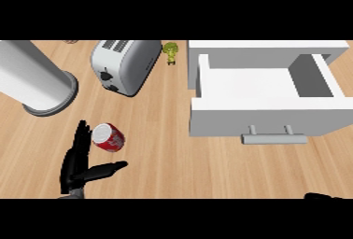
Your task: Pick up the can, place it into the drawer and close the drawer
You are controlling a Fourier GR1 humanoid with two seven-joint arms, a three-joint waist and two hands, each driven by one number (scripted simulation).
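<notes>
Here the left hand (pixel 77 161), fingers straight and thumb spread, flanks the red can (pixel 108 137) standing on the counter (pixel 172 158). Next, likely: curl round it, carry to the open drawer (pixel 265 114).

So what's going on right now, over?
Left hand open beside red can, not gripping. Right hand barely in view at lower edge. Drawer open, nothing inside. Path from can to drawer looks clear.
</notes>
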